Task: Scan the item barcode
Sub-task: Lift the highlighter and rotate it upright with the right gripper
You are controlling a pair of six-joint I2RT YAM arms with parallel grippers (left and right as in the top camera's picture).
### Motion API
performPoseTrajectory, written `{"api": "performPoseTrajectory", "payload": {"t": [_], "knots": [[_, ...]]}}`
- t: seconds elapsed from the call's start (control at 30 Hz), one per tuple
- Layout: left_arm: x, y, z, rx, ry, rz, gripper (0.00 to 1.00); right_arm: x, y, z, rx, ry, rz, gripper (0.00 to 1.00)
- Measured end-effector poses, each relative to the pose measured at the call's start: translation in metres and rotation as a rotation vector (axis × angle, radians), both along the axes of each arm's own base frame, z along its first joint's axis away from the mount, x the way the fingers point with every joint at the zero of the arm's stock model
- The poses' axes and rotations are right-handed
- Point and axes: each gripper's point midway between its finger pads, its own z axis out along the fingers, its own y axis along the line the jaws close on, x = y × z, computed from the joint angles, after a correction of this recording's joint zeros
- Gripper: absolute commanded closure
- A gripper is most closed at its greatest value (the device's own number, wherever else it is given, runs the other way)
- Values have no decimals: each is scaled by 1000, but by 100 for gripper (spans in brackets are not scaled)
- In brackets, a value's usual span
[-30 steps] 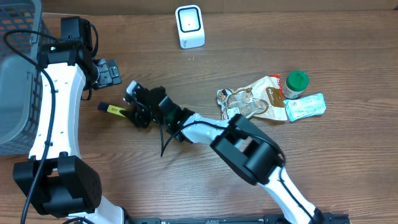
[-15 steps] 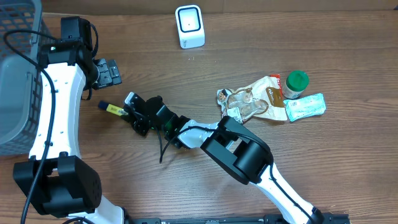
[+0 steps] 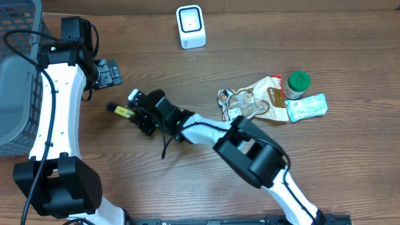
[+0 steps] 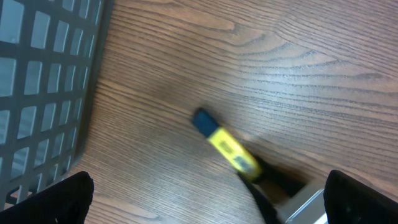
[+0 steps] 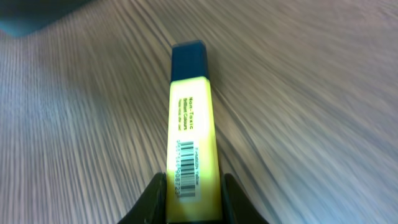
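The item is a yellow highlighter [image 3: 119,110] with a blue cap, left of the table's middle. My right gripper [image 3: 134,113] is shut on its rear end. In the right wrist view the highlighter [image 5: 191,118] points away from the camera. Its barcode label [image 5: 188,169] faces up between the two black fingers [image 5: 155,200]. My left gripper [image 3: 110,72] hangs open just beyond it, holding nothing. The left wrist view looks down on the highlighter [image 4: 225,146], with the open left gripper [image 4: 210,200] above bare wood. A white barcode scanner [image 3: 190,26] stands at the far edge.
A grey mesh basket [image 3: 15,81] fills the left edge and shows as basket [image 4: 43,81] in the left wrist view. At the right lie a crumpled snack bag [image 3: 253,101], a green-lidded bottle [image 3: 298,84] and a teal packet [image 3: 307,107].
My right gripper has closed on the highlighter and drawn it slightly to the right. The left arm has not moved.
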Motion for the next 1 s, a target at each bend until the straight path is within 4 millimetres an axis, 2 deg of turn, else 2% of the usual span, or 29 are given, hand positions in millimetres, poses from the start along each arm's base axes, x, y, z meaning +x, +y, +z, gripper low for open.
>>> {"api": "performPoseTrajectory", "payload": {"t": [0.13, 0.2, 0.23, 0.37, 0.57, 0.7, 0.83, 0.9, 1.0], "knots": [[0, 0, 0, 0, 1, 0, 0, 7, -36, 2, -89, 113, -72, 96], [0, 0, 0, 0, 1, 0, 0, 9, -62, -4, -155, 186, -115, 96], [0, 0, 0, 0, 1, 0, 0, 10, -68, -4, -165, 205, -126, 96], [0, 0, 0, 0, 1, 0, 0, 7, -108, -4, -238, 353, -200, 95], [0, 0, 0, 0, 1, 0, 0, -20, -149, -2, -325, 558, -226, 91], [0, 0, 0, 0, 1, 0, 0, -47, -174, -2, -417, 685, -242, 90], [0, 0, 0, 0, 1, 0, 0, -64, -189, -5, -480, 764, -252, 79], [0, 0, 0, 0, 1, 0, 0, -64, -191, -5, -482, 771, -258, 61], [0, 0, 0, 0, 1, 0, 0, -63, -195, -4, -480, 786, -268, 53]]}}
